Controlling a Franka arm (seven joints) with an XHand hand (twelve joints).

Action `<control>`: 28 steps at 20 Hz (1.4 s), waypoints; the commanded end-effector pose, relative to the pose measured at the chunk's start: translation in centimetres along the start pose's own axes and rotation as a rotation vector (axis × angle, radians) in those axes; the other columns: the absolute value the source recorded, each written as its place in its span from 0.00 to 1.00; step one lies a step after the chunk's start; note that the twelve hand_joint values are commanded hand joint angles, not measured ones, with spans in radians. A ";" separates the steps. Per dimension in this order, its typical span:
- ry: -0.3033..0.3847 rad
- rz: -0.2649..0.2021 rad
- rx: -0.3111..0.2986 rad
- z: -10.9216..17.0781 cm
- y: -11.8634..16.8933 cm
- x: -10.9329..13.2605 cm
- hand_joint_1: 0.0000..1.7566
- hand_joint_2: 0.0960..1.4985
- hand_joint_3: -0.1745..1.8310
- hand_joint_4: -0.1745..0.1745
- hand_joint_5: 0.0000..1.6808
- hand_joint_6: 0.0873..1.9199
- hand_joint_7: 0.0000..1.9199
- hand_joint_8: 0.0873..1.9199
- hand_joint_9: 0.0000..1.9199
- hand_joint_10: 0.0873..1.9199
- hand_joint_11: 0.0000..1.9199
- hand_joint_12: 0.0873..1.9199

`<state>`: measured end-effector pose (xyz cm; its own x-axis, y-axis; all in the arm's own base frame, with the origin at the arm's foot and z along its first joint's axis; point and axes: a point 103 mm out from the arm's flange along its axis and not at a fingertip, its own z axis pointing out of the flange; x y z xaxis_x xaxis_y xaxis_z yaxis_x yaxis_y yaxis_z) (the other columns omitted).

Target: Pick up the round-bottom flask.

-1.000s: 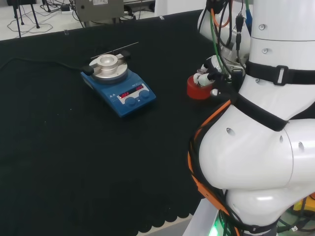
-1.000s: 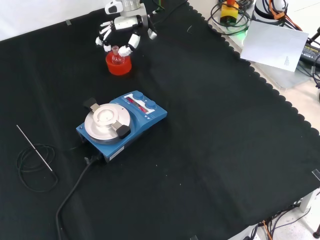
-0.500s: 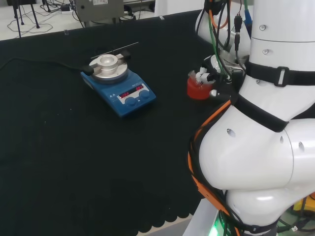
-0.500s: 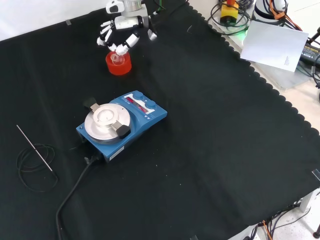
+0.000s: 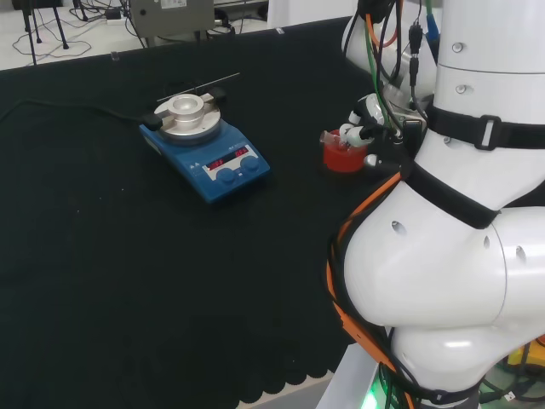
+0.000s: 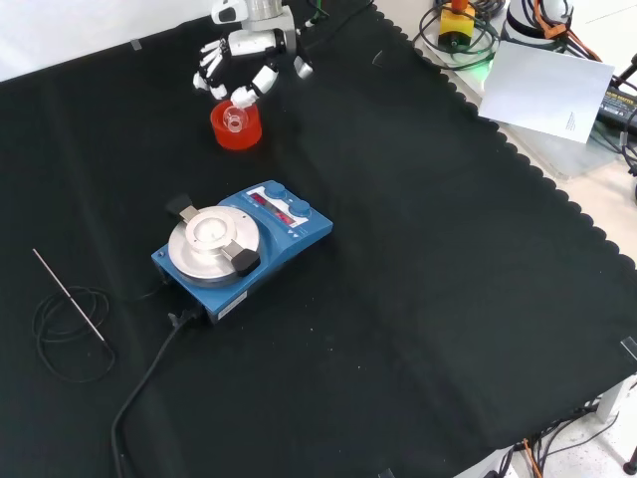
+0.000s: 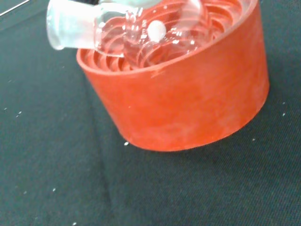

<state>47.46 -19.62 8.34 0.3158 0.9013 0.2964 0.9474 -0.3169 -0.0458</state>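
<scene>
Round-bottom flask (image 6: pixel 235 119) seated in the red ribbed stand (image 6: pixel 237 130), upper left of the front view, above the blue hotplate (image 6: pixel 242 248); right of centre in the head view, tucked against the white arm links (image 5: pixel 460 213). Hand (image 6: pixel 242 70) just above the flask in the front frame, fingers spread and partly curled over it, one fingertip (image 6: pixel 242 97) at or very near the glass neck; contact not certain, nothing clasped yet. Flask tipped: in the wrist view, neck (image 7: pixel 70 26) leaning out over the stand's rim (image 7: pixel 155 70), bulb (image 7: pixel 155 28) resting on the ribs. Likely hinge of the grasp: closing across that slanted neck, which sticks out beyond the fingers.
</scene>
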 end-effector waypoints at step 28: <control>-0.065 -0.171 0.105 2.4 0.9 2.2 0.54 0.32 0.47 0.46 0.40 0.40 0.17 0.25 0.26 0.28 0.01 0.69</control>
<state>48.88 -17.29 6.87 0.1474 0.9578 0.2469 0.9868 -0.1255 -0.1021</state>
